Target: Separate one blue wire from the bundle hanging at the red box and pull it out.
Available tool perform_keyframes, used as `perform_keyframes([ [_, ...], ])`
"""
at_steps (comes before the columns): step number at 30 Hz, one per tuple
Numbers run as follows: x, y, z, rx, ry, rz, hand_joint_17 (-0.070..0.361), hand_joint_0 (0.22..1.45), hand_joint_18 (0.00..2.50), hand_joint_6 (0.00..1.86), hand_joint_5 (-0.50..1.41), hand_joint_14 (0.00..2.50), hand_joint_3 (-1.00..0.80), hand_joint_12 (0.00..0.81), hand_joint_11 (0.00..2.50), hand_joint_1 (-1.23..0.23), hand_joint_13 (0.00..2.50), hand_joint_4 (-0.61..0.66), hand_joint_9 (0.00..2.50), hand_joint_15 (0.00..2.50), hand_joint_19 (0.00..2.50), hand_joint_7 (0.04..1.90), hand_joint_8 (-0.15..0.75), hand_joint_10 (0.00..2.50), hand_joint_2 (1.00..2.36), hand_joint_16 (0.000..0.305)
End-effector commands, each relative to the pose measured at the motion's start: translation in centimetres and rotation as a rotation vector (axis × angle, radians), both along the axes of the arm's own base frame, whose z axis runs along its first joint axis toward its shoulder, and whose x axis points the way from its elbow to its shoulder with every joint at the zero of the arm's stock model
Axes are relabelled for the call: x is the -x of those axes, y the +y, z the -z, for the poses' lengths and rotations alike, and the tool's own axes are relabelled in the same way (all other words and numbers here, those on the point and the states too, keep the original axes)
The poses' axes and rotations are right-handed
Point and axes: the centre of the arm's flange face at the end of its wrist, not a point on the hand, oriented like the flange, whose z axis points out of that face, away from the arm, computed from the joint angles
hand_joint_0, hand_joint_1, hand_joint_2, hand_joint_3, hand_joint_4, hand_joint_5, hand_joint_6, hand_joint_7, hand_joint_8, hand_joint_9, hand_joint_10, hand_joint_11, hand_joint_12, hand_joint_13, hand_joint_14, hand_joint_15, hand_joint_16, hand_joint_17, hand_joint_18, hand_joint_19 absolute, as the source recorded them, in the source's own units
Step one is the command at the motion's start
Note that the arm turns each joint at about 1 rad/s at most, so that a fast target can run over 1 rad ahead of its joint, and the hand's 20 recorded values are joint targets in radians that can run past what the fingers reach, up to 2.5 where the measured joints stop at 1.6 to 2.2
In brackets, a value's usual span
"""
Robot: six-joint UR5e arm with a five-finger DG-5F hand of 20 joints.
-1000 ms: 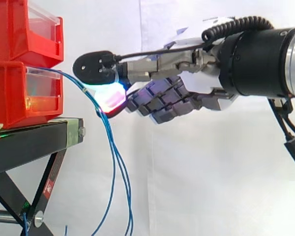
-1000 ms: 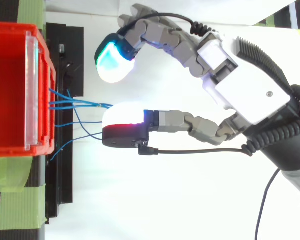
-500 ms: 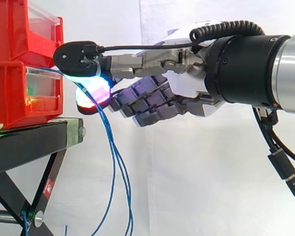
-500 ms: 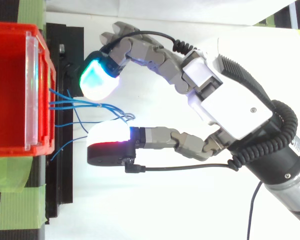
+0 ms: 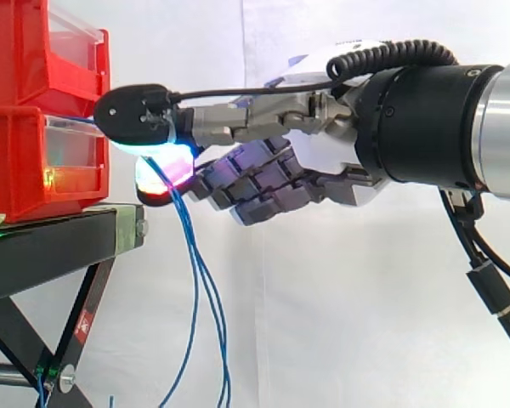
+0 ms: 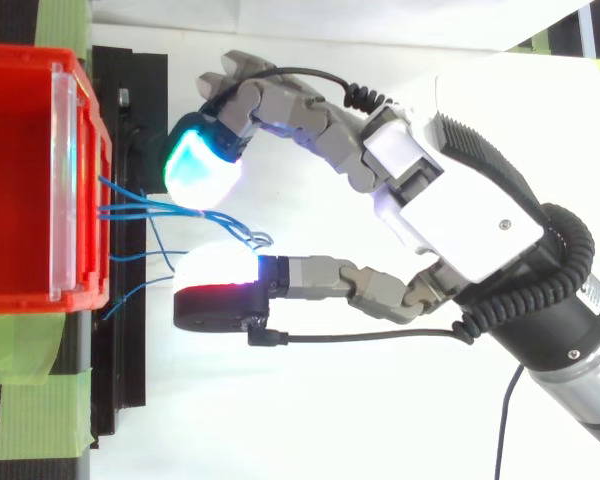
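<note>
Blue wires (image 6: 130, 210) are led from the red box (image 6: 20, 180) into the gap between the hand's (image 6: 460, 215) spread fingertips (image 6: 202, 172), unpinched.

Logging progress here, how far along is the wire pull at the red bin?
Done: the hand is at the blue wires hanging from the red bin. In hand: its pads straddle the bundle, apart, nothing pinched. Left: pinch one wire and pull it out.

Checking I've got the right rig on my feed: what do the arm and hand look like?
The hand has a white boxy palm with a black ribbed panel and grey, blocky segmented fingers. Its thick pads glow cyan-green, white and red-magenta, with black backs. Behind it sits a black cylindrical wrist section, then the silver arm.
</note>
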Motion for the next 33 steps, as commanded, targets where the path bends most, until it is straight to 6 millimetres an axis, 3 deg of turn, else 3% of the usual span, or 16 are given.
perform_keyframes([
  [1, 0.30, -0.38, 0.32, 0.014, 0.037, 0.004, 0.130, 0.56, 0.35, 0.50, -0.12, 0.00, -0.50, 0.409, 0.10, -0.77, 0.25, 0.30, 0.46, 0.13, 0.09, 1.23, 0.341, 0.00, 1.00, 0.058],
  [33, -0.15, -0.40, 0.02, 0.009, -0.004, 0.010, 0.129, 0.57, 0.39, 0.50, -0.11, 0.00, -0.50, 0.405, 0.10, -0.76, 0.28, 0.29, 0.48, 0.13, 0.12, 1.27, 0.344, 0.00, 1.00, 0.057],
])
